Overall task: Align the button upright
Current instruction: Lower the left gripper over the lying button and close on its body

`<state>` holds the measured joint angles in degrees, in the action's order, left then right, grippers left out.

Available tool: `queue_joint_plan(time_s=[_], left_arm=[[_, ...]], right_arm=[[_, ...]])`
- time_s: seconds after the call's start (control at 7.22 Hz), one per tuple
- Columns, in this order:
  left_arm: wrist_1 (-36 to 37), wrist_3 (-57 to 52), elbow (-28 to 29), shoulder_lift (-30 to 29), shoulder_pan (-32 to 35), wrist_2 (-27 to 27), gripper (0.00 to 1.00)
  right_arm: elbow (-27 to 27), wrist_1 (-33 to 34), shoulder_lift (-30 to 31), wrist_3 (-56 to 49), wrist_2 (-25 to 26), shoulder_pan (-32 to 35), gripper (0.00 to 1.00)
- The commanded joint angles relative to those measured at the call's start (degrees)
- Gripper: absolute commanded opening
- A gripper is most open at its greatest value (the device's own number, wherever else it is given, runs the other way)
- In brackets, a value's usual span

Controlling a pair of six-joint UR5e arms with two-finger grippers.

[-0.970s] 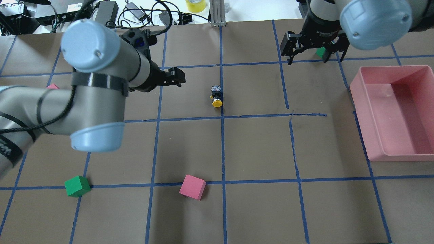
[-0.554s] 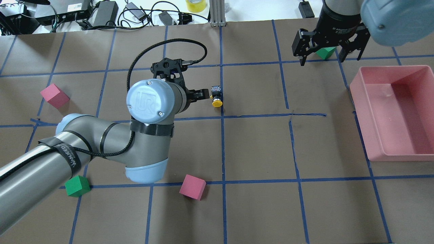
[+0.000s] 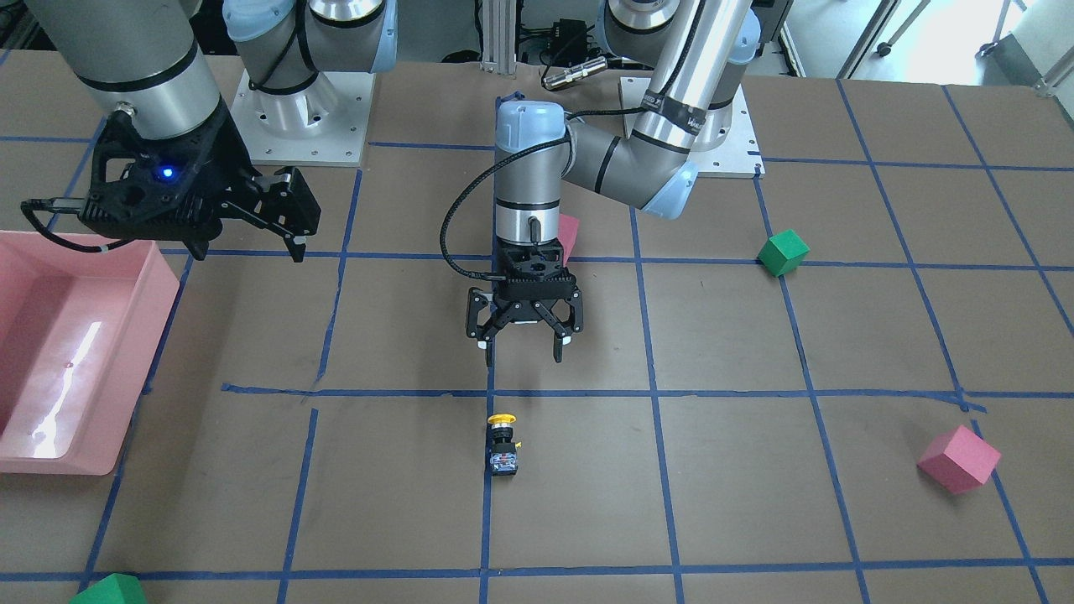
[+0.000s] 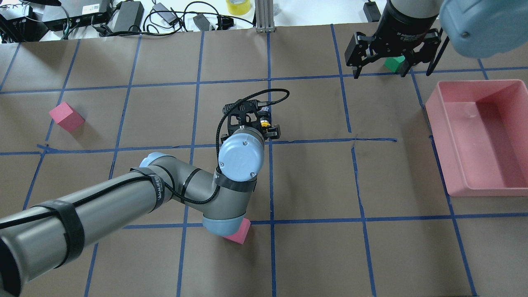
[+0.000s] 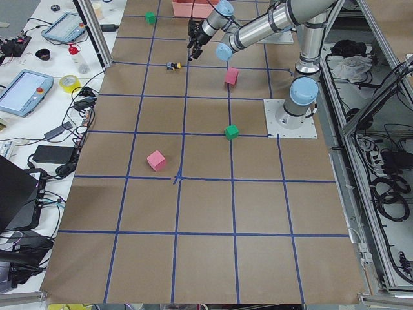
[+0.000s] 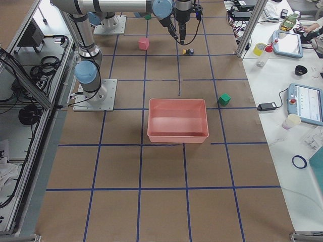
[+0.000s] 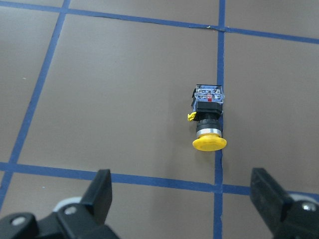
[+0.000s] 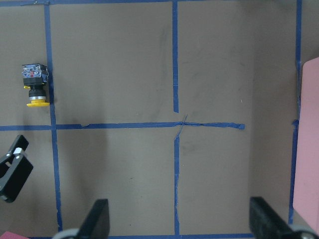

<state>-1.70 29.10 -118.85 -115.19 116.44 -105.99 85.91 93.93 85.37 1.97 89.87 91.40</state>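
The button (image 3: 502, 442) lies on its side on a blue tape line, its yellow cap toward the robot and its black base away. It also shows in the left wrist view (image 7: 208, 119), in the right wrist view (image 8: 36, 84), and partly behind the left wrist in the overhead view (image 4: 265, 119). My left gripper (image 3: 522, 351) is open and empty and points down, above the table just on the robot's side of the button. My right gripper (image 4: 390, 72) is open and empty, high over the table, left of the bin.
A pink bin (image 4: 437, 107) stands at the right. A green cube (image 4: 394, 62) lies beyond the right gripper. Pink cubes lie at the left (image 4: 66, 116) and under the left elbow (image 4: 239, 235). Another green cube (image 3: 783, 252) lies near the left arm's base.
My left arm has swung right and its gripper has come over the button's near side, pointing down. The right gripper has shifted slightly. The button has not moved.
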Motion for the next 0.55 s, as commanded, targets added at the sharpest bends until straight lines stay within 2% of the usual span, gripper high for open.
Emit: queue_joint_plan(time_s=[0.0, 0.14, 0.42], left_arm=[[3.6, 0.4, 3.8, -7.6, 3.1, -3.9, 0.98], [3.6, 0.4, 6.3, -9.8, 3.2, -4.0, 0.97], [9.1, -2.1, 6.8, -12.7, 3.2, -3.9, 0.94]], right_arm=[[-0.1, 0.0, 0.2, 0.1, -0.2, 0.0, 1.0], [0.0, 0.0, 0.1, 0.1, -0.1, 0.0, 1.0], [0.3, 0.0, -0.1, 0.1, -0.1, 0.0, 1.0]])
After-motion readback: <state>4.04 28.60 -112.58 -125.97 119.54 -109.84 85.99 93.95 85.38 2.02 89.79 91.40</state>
